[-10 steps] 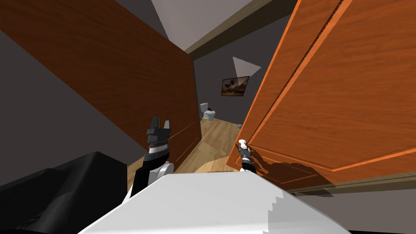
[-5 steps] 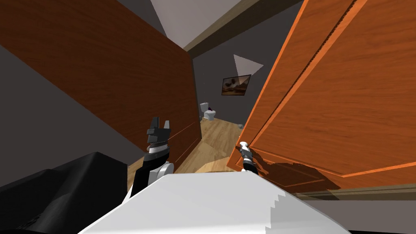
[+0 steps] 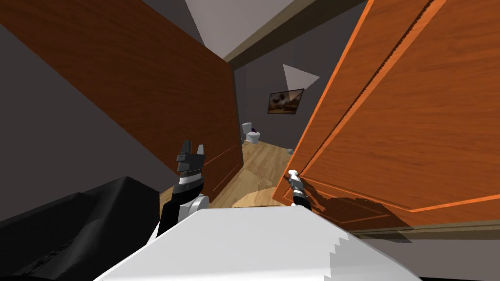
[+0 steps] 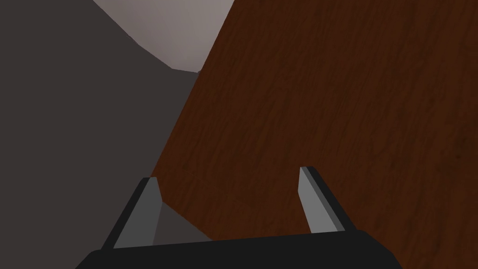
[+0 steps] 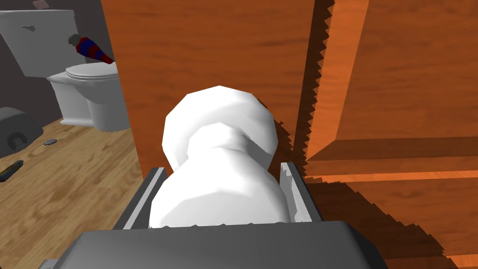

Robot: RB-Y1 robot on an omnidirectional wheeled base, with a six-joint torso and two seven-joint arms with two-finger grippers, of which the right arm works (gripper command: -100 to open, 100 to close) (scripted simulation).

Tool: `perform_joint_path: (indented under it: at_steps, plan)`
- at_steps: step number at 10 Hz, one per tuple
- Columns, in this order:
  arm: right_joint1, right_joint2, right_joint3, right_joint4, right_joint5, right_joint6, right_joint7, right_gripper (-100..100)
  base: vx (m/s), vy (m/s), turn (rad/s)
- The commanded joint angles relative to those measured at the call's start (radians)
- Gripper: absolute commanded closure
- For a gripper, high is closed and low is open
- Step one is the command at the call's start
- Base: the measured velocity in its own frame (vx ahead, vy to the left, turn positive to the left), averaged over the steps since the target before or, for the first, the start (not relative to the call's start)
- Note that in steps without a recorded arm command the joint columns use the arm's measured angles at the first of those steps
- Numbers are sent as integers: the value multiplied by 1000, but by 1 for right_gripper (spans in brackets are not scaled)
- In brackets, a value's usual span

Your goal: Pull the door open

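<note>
Door: orange-brown wood door (image 3: 400, 122) w/ raised panel trim, standing ajar. A gap lies between its free edge and the dark brown panel (image 3: 146, 83) opposite.
Knob: white, rounded knob (image 5: 219, 130) on a short white neck, on the door's face, just beside the door's free edge.
R gripper: right gripper (image 5: 223, 173) clamped on the knob. One grey finger presses each side of it, and the dark body sits close under it.
R arm: reaches up to the door from below the knob and casts a jagged shadow on the door's lower panel.
L gripper: left gripper (image 4: 228, 175) spread wide w/ nothing between the fingers. It is held upright, well apart from the door across the gap, pointing at the dark brown panel.
Floor: light wood planks (image 3: 259, 166) run through the gap past the door's free edge.
Toilet: white toilet (image 5: 88, 93) beyond the door's edge, against a dark grey wall. A red-and-blue striped thing (image 5: 93, 49) lies above the seat by the tank – can't tell what it is.
Floor bits: grey rounded thing (image 5: 16, 130), small flat disc (image 5: 49, 141) and dark stick (image 5: 9, 172), all on the planks left of the toilet in the right wrist view.
Picture: framed pic (image 3: 285, 101) on the dark wall beyond the door, above the toilet.
Black lump: dark crumpled shape (image 3: 73, 234), far from the door, past the L arm.
</note>
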Motion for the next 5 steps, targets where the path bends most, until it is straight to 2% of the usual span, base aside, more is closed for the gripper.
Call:
perform_joint_path:
  at_steps: [1, 5]
  plan:
    - [10, -4, 21, -7, 8, 0, -19, 100, -195, -31, 92]
    - [28, -40, 73, -26, 27, -4, -79, 100, -213, -22, 113]
